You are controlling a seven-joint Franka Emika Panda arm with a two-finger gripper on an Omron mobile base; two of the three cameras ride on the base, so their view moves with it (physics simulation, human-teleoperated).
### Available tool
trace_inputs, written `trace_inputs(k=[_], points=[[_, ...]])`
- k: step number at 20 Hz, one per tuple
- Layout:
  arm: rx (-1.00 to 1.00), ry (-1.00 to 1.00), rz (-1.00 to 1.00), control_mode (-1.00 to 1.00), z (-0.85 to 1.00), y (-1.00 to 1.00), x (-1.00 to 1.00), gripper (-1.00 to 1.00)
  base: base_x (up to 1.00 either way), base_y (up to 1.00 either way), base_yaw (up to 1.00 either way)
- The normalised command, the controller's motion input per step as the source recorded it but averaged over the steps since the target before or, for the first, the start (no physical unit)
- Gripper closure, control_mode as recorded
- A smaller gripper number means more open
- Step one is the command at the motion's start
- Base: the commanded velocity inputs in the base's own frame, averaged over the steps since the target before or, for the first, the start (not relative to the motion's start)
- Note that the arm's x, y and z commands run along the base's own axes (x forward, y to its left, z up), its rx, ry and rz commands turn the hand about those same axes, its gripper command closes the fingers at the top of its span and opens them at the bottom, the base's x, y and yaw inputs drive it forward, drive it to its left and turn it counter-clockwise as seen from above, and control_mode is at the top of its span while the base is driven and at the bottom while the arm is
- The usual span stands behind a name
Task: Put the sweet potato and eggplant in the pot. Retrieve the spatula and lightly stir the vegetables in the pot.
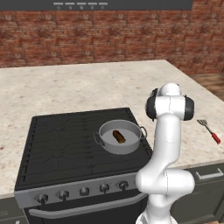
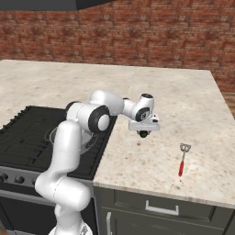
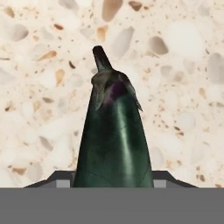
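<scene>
Fingers [image 3: 113, 180] clamp the eggplant [image 3: 114, 135] at its fat base; smooth, glossy, light, stiff, likely slippery.

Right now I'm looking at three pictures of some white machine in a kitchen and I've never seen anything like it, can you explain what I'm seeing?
It is a white robot arm on a drivable base, in a rendered kitchen. Two pictures come from cameras on the base, behind the arm to its left and right. The third comes from a camera on the hand itself.

On the stove sits a grey pot with an orange-brown sweet potato inside. A red-handled spatula lies on the speckled counter, to the robot's right.

The hand camera shows a dark eggplant up close, apparently gripped between the fingers above the counter.
</scene>
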Motion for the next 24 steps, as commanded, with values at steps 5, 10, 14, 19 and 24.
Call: trace_inputs(k=[5, 10, 14, 19, 24], points=[[0.0, -0.01, 0.0, -1.0, 0.26, 0.0, -0.6, 1.0, 0.0, 0.0, 0.0], [0.0, -0.03, 0.0, -1.0, 0.51, 0.04, -0.93, 1.0, 0.0, 0.0, 0.0], [0.0, 0.0, 0.0, -1.0, 0.53, 0.16, -0.81, 1.0, 0.0, 0.0, 0.0], [0.0, 0.0, 0.0, -1.0, 0.37, 0.42, -0.73, 1.0, 0.0, 0.0, 0.0], [0.0, 0.0, 0.0, -1.0, 0.11, 0.57, -0.76, 1.0, 0.0, 0.0, 0.0]])
